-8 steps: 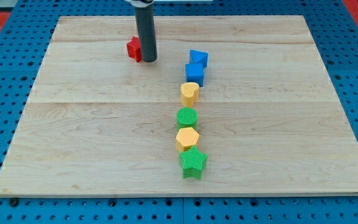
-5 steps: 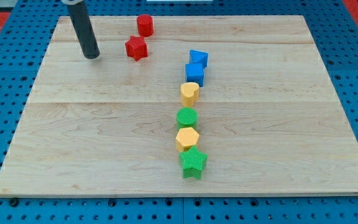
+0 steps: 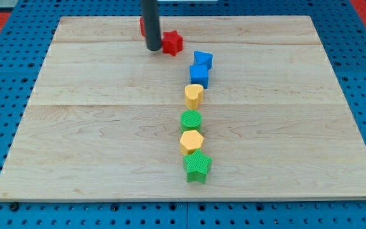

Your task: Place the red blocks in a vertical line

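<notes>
The arm carries no pincer, only a dark rod whose tip point(image 3: 153, 48) stands just left of the red star-shaped block point(image 3: 172, 42), hiding most of the second red block point(image 3: 142, 25) behind it; vertical alignment remains unfinished.

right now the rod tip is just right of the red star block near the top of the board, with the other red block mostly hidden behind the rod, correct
Not quite. In the camera view my tip sits just to the view's left of the red star block, not right of it. The rest holds: this is near the top of the board, and the other red block is mostly hidden behind the rod.
</notes>
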`<state>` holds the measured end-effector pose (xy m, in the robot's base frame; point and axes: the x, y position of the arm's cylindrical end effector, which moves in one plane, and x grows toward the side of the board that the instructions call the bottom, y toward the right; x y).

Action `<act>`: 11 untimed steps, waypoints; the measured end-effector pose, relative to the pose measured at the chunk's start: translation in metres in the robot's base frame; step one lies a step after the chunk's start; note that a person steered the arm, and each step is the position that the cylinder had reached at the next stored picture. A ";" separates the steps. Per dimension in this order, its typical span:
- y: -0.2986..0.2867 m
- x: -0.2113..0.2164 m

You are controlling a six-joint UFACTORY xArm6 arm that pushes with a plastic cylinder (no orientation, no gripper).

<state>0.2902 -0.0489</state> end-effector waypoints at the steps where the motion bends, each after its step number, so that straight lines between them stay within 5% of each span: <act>1: -0.019 -0.004; 2: -0.026 -0.015; 4: 0.061 -0.007; 5: 0.042 -0.007; 7: -0.144 -0.037; 8: -0.127 -0.077; 9: -0.046 -0.066; 11: 0.022 -0.058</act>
<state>0.2320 -0.0272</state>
